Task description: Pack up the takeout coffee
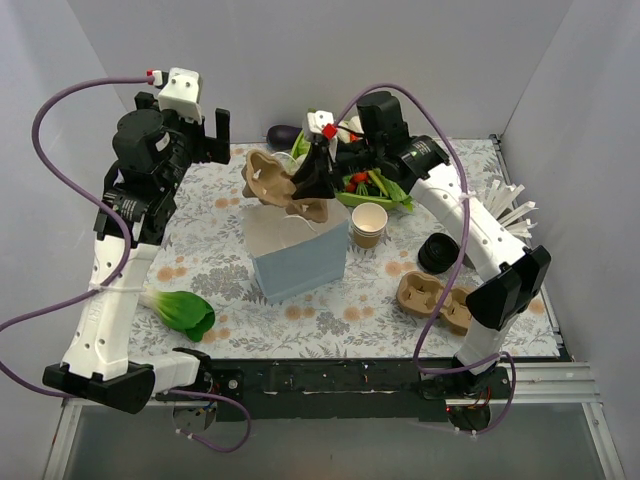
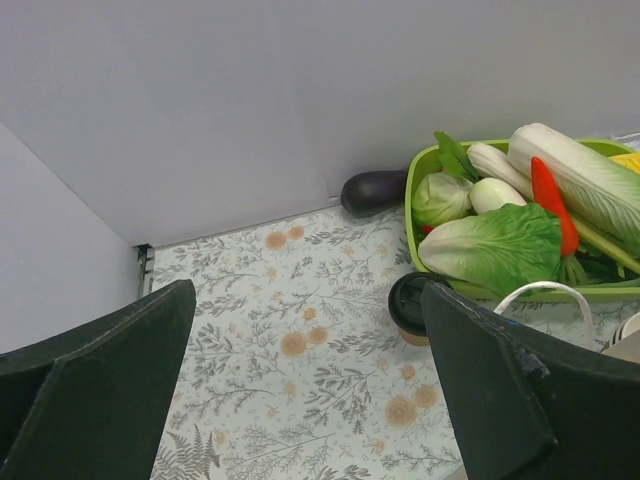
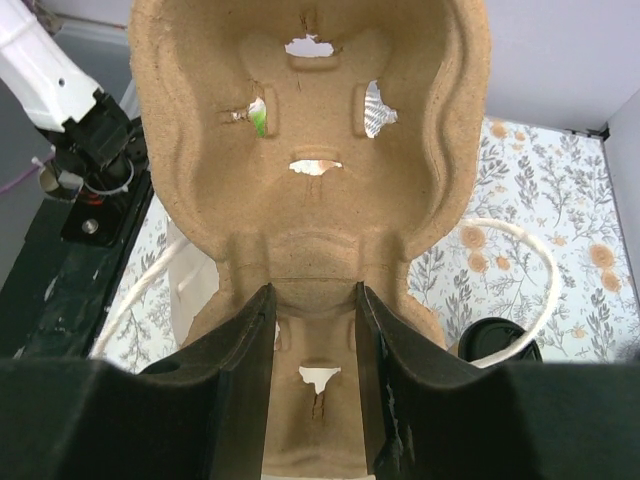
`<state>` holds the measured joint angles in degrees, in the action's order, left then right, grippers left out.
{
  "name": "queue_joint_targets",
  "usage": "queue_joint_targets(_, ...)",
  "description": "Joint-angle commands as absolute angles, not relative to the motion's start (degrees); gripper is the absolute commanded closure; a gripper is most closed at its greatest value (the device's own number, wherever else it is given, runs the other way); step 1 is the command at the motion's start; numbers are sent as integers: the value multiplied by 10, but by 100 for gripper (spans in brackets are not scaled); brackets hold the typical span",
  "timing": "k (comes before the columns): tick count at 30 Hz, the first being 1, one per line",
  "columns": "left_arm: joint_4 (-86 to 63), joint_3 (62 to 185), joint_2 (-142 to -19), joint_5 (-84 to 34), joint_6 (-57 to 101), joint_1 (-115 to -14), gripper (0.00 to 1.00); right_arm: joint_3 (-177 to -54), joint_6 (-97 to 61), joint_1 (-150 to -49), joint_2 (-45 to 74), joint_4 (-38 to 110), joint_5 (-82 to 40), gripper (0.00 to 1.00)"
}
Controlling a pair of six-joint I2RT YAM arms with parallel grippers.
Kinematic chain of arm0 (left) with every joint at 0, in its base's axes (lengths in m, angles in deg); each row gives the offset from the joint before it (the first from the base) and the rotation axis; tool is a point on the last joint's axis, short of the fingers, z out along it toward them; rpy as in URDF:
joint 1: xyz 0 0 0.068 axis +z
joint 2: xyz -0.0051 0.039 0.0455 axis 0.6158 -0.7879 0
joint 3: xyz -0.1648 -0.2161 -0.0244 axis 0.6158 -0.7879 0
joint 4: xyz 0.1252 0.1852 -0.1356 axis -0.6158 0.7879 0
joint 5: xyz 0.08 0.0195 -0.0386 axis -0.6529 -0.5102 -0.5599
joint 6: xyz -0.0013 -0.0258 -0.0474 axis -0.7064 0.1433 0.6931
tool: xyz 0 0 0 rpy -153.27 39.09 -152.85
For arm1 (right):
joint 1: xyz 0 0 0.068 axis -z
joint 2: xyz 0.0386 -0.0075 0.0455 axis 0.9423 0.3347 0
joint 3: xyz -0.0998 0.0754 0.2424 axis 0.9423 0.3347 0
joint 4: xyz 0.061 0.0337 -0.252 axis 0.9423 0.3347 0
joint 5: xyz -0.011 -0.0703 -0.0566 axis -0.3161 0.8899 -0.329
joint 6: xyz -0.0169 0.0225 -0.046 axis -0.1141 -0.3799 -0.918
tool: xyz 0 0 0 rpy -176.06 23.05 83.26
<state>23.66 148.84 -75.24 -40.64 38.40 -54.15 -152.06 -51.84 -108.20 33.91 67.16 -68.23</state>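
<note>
The takeout coffee (image 2: 405, 305), a tan cup with a black lid, stands on the flowered cloth by the green tray's corner, partly behind my left gripper's right finger. Its black lid (image 3: 497, 342) also shows beside the bag's white handle (image 3: 535, 250). My left gripper (image 2: 307, 290) hangs open and empty above the cloth at the back left (image 1: 210, 130). My right gripper (image 3: 315, 300) is shut on a brown pulp cup carrier (image 3: 310, 150), held tilted over the open blue bag (image 1: 300, 265). In the top view the coffee is hidden behind the carrier (image 1: 265, 178) and the right gripper (image 1: 305, 185).
A green tray (image 1: 345, 198) of vegetables and an eggplant (image 1: 283, 135) sit at the back. A stack of lidless tan cups (image 1: 368, 223), a stack of black lids (image 1: 438, 252) and a second carrier (image 1: 435, 300) lie right of the bag. A bok choy (image 1: 185, 312) lies front left.
</note>
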Motion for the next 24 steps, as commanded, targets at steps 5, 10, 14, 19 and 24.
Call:
queue_joint_targets(5,203,1469,-750,-439,386,-537,2,-1548,-735,-1117,347,844,-661,99)
queue_joint_targets(10,174,1445,-754,-446,395,-534,2,-1551,-824,-1134,356,933,-611,99)
queue_joint_targets(14,137,1382,-762,-441,393,-519,2,-1544,-831,-1139,358,953,-574,99)
queue_joint_targets(19,88,1317,-768,-412,422,-498,2,-1517,-836,-1151,345,940,-503,99)
queue_joint_targets(24,91,1293,-788,-367,459,-464,2,-1511,-876,-1177,342,976,-450,99)
